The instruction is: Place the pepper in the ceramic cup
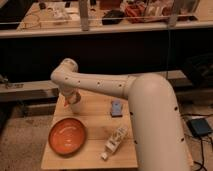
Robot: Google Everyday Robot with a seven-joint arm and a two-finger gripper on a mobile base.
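The off-white ceramic cup (75, 106) stands upright at the far left of the small wooden table (95, 150). My gripper (70, 97) hangs down from the big white arm (115, 87), right over the cup's rim. A small orange-red piece, the pepper (69, 94), shows at the gripper just above the cup. I cannot tell whether it is held or resting in the cup. The arm leaves most of the gripper in view.
A large round orange plate (67, 135) lies at the table's front left. An elongated cream-white bottle (115, 140) lies at the front middle, and a small blue-grey object (117, 107) lies further back. A dark shelf and cluttered bench stand behind the table.
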